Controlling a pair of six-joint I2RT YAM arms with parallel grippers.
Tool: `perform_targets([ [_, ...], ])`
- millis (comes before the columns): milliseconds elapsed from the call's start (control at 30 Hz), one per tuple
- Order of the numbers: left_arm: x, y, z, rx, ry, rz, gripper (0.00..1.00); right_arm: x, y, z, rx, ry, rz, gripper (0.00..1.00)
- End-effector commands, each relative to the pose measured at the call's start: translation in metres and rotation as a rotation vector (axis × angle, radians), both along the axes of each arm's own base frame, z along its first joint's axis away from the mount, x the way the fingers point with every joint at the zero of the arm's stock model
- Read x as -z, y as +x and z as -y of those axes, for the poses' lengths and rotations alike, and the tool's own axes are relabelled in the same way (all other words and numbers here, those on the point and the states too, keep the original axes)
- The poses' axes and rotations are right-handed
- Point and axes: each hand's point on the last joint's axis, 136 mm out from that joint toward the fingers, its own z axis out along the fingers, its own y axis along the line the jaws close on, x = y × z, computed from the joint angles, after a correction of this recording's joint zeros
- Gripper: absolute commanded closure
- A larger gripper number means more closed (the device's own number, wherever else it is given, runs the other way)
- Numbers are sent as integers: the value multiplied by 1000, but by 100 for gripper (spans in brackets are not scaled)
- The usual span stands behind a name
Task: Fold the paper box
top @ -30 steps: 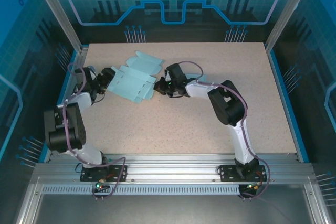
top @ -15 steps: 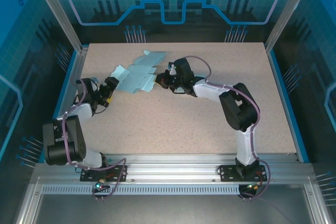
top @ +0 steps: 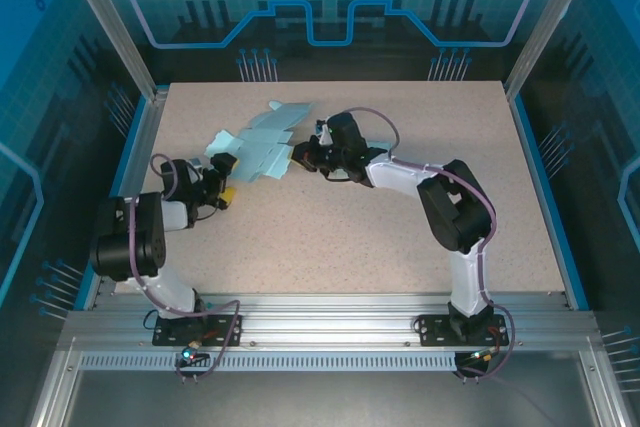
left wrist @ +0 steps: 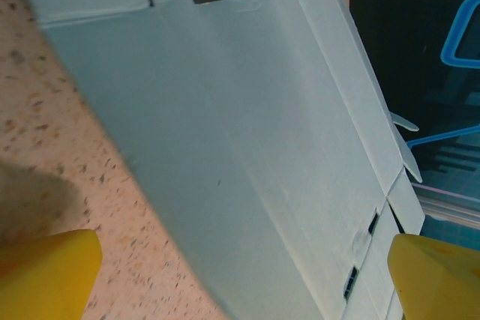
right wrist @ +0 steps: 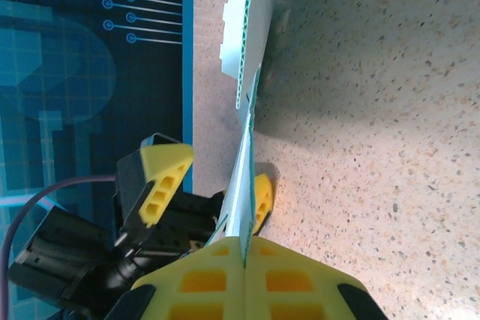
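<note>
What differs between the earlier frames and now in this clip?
The left end effector opened fully and swung back toward the near side. The paper box, nearly flat before, is now raised at its right edge. The right end effector stayed shut on the box's right edge, moving upward.

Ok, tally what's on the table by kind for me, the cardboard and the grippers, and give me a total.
cardboard pieces, light blue, not yet folded: 2
grippers: 2 (left gripper open beside the box, right gripper shut on its edge)
Total: 4
</note>
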Motion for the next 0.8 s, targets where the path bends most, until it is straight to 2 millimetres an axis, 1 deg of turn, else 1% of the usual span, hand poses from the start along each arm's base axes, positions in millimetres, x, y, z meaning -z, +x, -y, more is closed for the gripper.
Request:
perform_targets([
  [0,-12,20,5,-4,-66,92,5,-25,-15,-10,-53,34,42,100],
  [67,-16,30,2,-27,-99,138,17,-23,-19,-8,-59,22,40,100],
  [133,-21,38,-1,-50,-126,189,32,-17,-23,-4,-55,3,37,100],
  [200,-25,44,-3,-64,-140,220,41,-11,-26,2,-51,-23,33,100],
  [267,-28,46,-4,-66,-138,234,53,-7,-29,6,-53,-44,36,100],
  [400,-36,47,-4,-47,-103,248,79,5,-35,14,-66,-100,39,100],
  [467,-44,48,-1,-19,-81,255,88,10,-37,18,-74,-121,43,100],
  [500,-48,48,1,2,-67,258,92,11,-39,20,-81,-134,50,98],
  [567,-56,47,5,49,-33,256,98,13,-42,26,-99,-166,65,83],
  [633,-68,45,9,105,17,268,100,12,-45,36,-111,-205,87,66],
  [700,-81,40,14,162,74,279,100,8,-48,47,-118,-239,117,58],
  [767,-95,34,17,226,152,283,100,2,-52,60,-119,-263,150,52],
])
